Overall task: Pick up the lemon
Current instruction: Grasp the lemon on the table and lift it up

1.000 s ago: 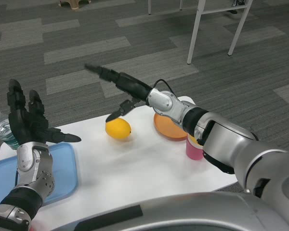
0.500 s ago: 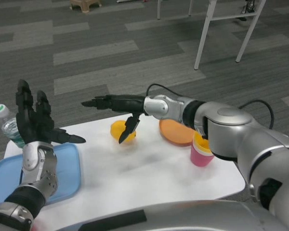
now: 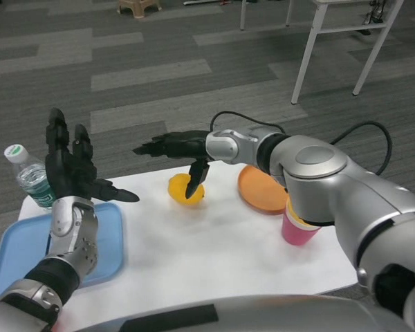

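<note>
The yellow lemon (image 3: 180, 189) lies on the white table (image 3: 194, 249) near its far edge. My right hand (image 3: 176, 147) hovers just above and behind it, fingers stretched out to the left and the thumb hanging down in front of the fruit's right side. I cannot tell whether the thumb touches the lemon; the hand holds nothing. My left hand (image 3: 72, 164) is raised at the left above the blue tray, fingers spread upward and empty.
A blue tray (image 3: 14, 249) lies at the table's left, a clear water bottle (image 3: 29, 176) behind it. An orange plate (image 3: 261, 189) sits right of the lemon and a pink cup (image 3: 297, 225) nearer the right edge. White table legs stand on the carpet beyond.
The camera has shifted, moving the whole scene rightward in the picture. My right hand has dropped from above and behind the lemon to right over it, its thumb now in front of the fruit.
</note>
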Available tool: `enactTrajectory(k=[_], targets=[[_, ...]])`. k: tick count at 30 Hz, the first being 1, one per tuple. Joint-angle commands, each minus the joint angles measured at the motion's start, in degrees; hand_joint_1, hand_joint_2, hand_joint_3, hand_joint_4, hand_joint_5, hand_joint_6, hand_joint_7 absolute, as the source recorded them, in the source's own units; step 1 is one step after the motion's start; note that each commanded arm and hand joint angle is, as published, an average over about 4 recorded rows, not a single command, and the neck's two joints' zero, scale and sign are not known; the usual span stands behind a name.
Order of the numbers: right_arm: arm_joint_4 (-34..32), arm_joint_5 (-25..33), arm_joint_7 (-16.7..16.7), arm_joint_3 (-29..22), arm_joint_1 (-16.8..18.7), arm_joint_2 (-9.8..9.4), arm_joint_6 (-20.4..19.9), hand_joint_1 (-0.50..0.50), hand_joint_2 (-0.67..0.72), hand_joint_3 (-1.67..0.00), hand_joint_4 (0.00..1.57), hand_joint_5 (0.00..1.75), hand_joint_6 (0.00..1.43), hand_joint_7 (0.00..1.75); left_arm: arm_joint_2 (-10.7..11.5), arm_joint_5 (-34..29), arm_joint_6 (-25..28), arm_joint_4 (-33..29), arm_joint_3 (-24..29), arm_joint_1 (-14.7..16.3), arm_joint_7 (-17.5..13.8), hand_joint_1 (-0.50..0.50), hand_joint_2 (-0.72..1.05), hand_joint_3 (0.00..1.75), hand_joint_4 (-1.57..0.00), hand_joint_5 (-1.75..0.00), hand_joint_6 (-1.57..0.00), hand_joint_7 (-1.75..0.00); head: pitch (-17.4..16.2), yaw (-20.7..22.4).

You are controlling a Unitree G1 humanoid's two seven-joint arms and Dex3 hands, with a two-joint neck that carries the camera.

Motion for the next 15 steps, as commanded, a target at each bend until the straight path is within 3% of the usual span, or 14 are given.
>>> enactTrajectory(k=[1, 5, 15], targets=[[1.5, 0.4, 0.1, 2.9, -2.7, 1.06, 0.9, -0.17, -0.54, -0.3, 0.0, 0.0, 0.0, 0.0, 0.3, 0.3, -0.1, 0.9, -0.5, -1.2, -0.1, -0.5, -0.64, 0.09, 0.0, 0.0, 0.0, 0.0, 0.0, 0.1], [2.3, 0.5, 0.1, 7.0, -3.1, 1.92, 1.5, -0.17, -0.54, -0.3, 0.0, 0.0, 0.0, 0.0, 0.3, 0.3, 0.0, 1.1, -0.9, -1.5, -0.1, -0.5, -0.64, 0.09, 0.0, 0.0, 0.0, 0.0, 0.3, 0.7], [4.9, 0.4, -0.2, 11.3, -3.0, 3.42, 2.7, -0.15, -0.48, -0.24, 0.0, 0.0, 0.0, 0.0, 0.1, 0.3, 0.0, 1.0, -1.2, -1.5, -0.1, -0.5, -0.68, 0.09, 0.0, 0.0, 0.0, 0.0, 0.3, 0.5]])
